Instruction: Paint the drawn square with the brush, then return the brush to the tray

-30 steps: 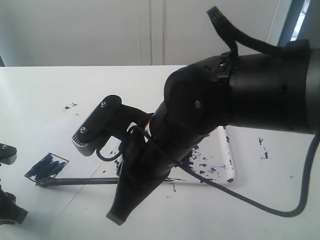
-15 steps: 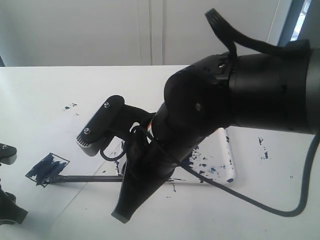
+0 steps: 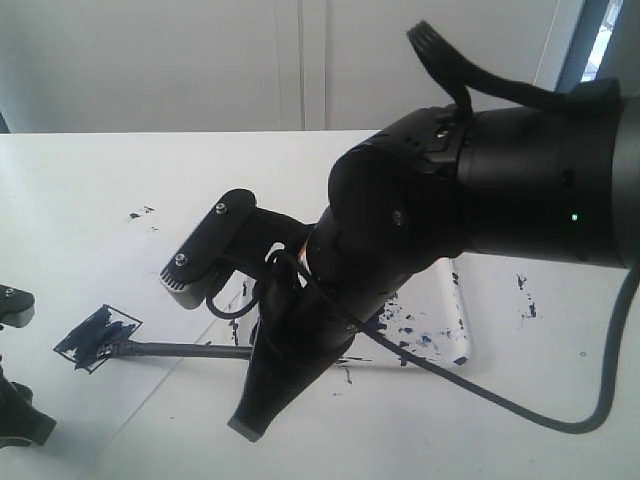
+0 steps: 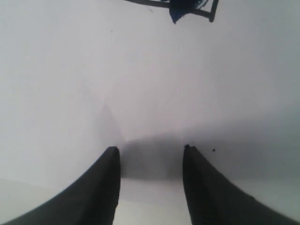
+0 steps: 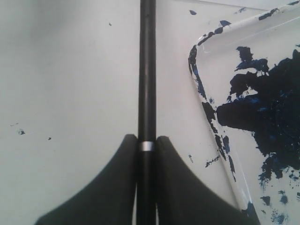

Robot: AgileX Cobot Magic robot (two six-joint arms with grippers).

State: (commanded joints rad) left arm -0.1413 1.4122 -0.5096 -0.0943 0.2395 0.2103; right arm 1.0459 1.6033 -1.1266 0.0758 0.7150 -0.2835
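Note:
The drawn square [image 3: 97, 338] lies on the white paper at the lower left, smeared with dark blue paint; the left wrist view catches it too [image 4: 192, 7]. The brush [image 3: 175, 350] runs nearly level, its wet tip resting on the square. My right gripper [image 5: 147, 140] is shut on the brush [image 5: 146, 70], both fingers pressed against the black handle at a silver band. The tray [image 3: 455, 310] sits behind the right arm, mostly hidden, and its paint-blotched rim [image 5: 199, 89] lies beside the handle. My left gripper [image 4: 151, 152] hovers open over bare paper, empty.
Stray blue specks mark the paper at the left [image 3: 138, 213] and right [image 3: 525, 295]. The right arm's black cable [image 3: 500, 405] loops over the table. The left arm's wrist shows at the lower left corner.
The right gripper and brush have shifted slightly right and away, dragging the tip across the square and changing the smear. The left gripper has not moved.

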